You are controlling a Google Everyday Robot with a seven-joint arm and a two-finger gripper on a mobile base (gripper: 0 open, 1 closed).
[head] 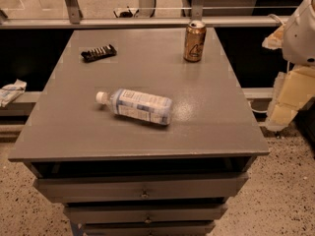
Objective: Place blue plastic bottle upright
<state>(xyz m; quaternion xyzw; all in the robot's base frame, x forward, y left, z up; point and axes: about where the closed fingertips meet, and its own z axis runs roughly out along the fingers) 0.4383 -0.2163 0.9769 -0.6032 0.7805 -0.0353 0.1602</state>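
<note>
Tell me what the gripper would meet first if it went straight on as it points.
The gripper sits right of the grey drawer table, seemingly pointing down. Straight on, it would likely meet the speckled floor, not the lying clear bluish plastic bottle; depth is unclear.

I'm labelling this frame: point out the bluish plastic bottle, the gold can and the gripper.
Clear bluish plastic bottle (142, 107), camera view, printed label.
Gold drink can (195, 43), camera view, side wall.
Gripper (284, 113), camera view, picture's right edge, cream body.
</note>
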